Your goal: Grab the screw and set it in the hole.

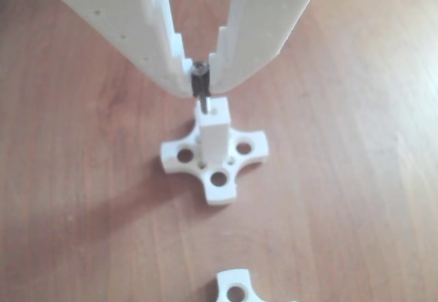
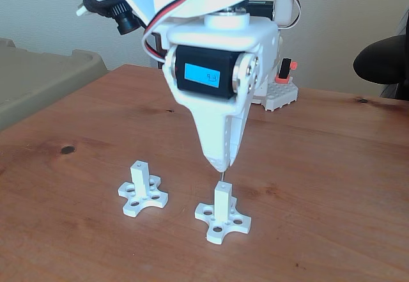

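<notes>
Your gripper (image 1: 200,83) is pinching the screw (image 1: 200,86) by its dark head, shaft pointing straight down. The tip is at the top face of the white post (image 1: 212,134), beside the hole (image 1: 206,111), not in it. In the fixed view, that post (image 2: 222,206) stands near the desk's (image 2: 332,180) front edge, with a second post (image 2: 140,181) to its left.

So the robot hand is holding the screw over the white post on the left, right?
Not quite. In the fixed view the hand holds the screw over the right-hand white post, not the left post. The rest is right.
</notes>
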Controlling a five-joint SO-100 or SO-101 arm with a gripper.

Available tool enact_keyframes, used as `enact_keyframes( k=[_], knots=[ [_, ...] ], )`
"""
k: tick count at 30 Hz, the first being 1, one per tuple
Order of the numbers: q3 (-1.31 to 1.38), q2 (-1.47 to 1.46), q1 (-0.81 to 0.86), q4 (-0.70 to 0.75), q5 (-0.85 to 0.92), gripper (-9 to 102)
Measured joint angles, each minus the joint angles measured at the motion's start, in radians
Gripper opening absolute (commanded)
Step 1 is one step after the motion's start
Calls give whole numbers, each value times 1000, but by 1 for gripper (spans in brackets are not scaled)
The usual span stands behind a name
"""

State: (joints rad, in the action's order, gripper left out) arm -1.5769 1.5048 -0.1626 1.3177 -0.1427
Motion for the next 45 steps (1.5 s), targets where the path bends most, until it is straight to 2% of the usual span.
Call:
enact_keyframes(
  k=[45],
  knots=[
    [6,-25,2,0,0,-4]
  ],
)
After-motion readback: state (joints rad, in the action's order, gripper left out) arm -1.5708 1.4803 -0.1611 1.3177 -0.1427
